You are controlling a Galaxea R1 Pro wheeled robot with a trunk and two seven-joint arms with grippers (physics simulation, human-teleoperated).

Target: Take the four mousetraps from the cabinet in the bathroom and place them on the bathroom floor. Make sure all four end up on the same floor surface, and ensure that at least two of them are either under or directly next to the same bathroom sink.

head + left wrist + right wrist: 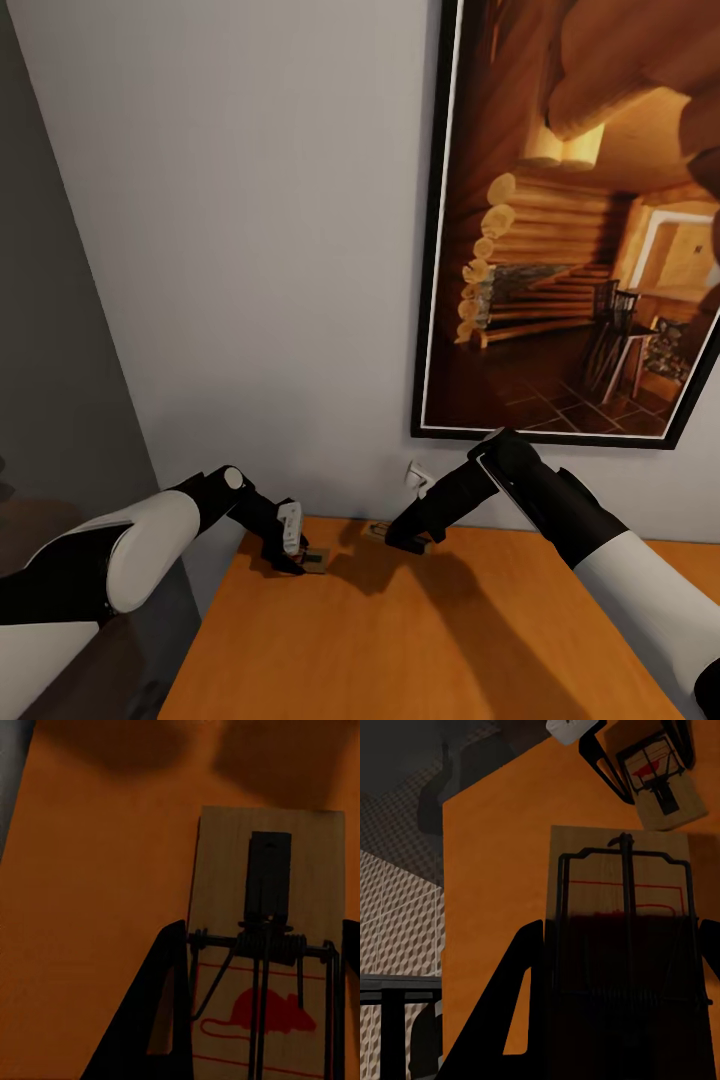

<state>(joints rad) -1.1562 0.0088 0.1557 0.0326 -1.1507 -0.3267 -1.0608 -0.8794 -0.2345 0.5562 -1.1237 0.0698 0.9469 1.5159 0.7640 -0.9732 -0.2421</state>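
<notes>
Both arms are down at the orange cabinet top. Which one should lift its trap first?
Either, slightly right: the right gripper straddles its brown wooden mousetrap further along than the left gripper straddles the other mousetrap.

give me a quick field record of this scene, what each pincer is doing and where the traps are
surface: orange-brown cabinet top, against a grey wall
left pincer: fingers either side of a mousetrap
right pincer: fingers either side of a second mousetrap
grip state: contact not clear for either
traps seen: two, both on the cabinet top, near its back edge
floor: cube-pattern tiles beside the cabinet
wall: framed log cabin picture
</notes>
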